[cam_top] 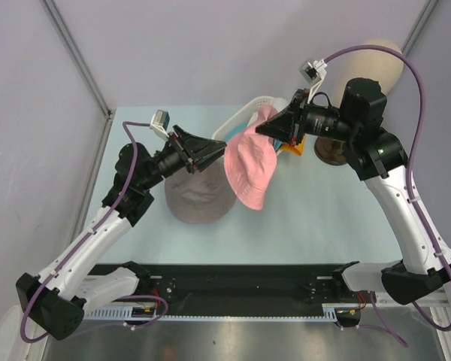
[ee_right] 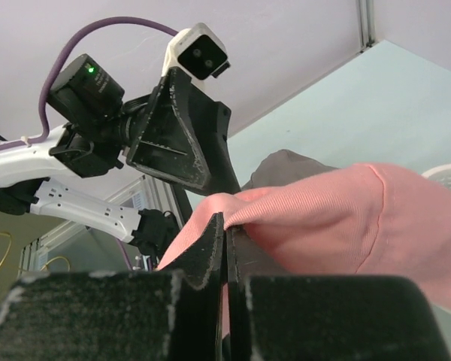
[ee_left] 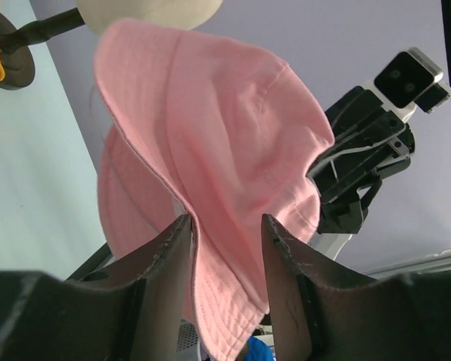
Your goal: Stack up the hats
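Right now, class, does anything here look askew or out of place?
Yes: the pink bucket hat hangs crumpled in mid-air with its brim folded. The shut right gripper pinches it, and the left gripper has its jaws open either side of the brim. It is not yet on the grey-brown bucket hat.

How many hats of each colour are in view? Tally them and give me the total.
Pink hat: 1
Grey-brown hat: 1
Orange hat, mostly hidden: 1
Teal hat, only a sliver showing: 1
Total: 4 hats
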